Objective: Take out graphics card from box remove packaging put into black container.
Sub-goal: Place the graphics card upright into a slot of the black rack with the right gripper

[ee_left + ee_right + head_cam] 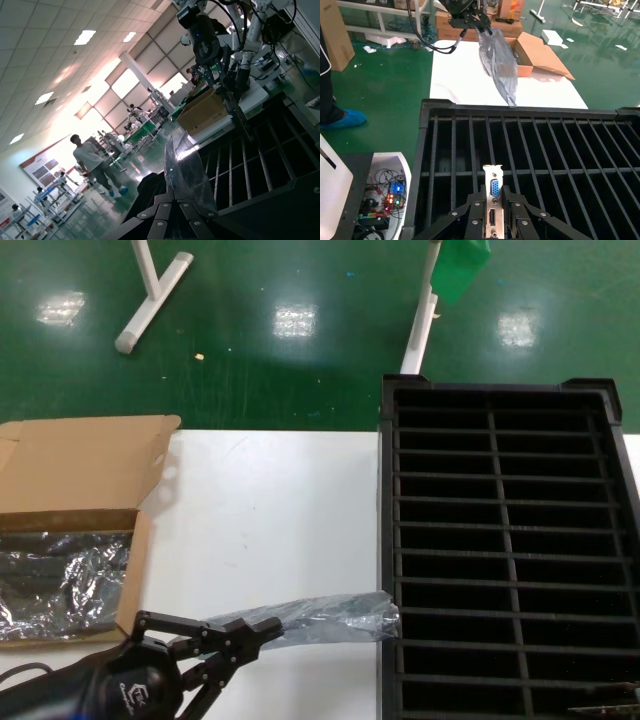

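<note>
**Mia:** Looking at the white tabletop (270, 520), what do you see?

**Ben:** On the left is the box (85, 480), brown with its flaps open. Shiny silver wrap (60, 585) lies inside it. On the right is the black container (500, 550), with lots of long thin slots.

**Mia:** Where is the left gripper (255, 632)?

**Ben:** Low down, near the front edge of the tabletop. Its fingers are pressed together on the packaging (325, 618). The bag sticks out toward the black container, and its far end touches the rim.

**Mia:** And the graphics card (494, 200)?

**Ben:** The right gripper (494, 222) pinches it from both sides, over the black container. The silver end with the blue plug points up.

**Mia:** What else is around?

**Ben:** White stand legs (150, 295) and a white post (420, 325) are on the green floor behind the tabletop. A person (92, 162) walks far off in the big hall.

**Mia:** Can you see all of it?

**Ben:** No. Most of the card is hidden behind the gripper fingers. The box is cut off at the left side. In the head view only a bit of the card peeks in at the bottom corner.
</note>
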`<state>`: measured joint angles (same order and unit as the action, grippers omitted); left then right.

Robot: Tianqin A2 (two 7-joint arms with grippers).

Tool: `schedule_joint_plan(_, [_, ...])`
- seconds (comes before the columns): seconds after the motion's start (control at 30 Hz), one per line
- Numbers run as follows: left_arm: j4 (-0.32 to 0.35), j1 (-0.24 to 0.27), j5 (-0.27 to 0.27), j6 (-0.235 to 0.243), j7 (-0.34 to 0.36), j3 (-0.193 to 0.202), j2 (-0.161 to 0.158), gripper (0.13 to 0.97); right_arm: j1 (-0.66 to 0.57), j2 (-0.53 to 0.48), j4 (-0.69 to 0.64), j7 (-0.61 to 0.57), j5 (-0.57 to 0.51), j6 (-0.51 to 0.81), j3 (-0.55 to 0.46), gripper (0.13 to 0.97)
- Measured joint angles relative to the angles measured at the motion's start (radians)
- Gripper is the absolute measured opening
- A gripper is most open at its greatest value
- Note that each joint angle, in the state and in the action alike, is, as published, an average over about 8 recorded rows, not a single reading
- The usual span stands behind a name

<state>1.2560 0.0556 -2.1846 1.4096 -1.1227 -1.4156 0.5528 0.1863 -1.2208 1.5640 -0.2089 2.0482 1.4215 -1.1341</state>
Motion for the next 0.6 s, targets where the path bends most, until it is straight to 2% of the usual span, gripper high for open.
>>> schedule_joint_plan(0.2, [0.005, -0.002, 0.0, -0.003, 0.0, 0.0, -0.001, 0.142, 0.017, 0.012, 0.002, 0.002, -0.005, 0.004, 0.021, 0.198])
schedule_joint_plan(0.6, [0.0, -0.018, -0.007, 0.002, -0.006, 0.015, 0.004, 0.142, 0.011, 0.002, -0.003, -0.022, -0.003, 0.015, -0.01, 0.198])
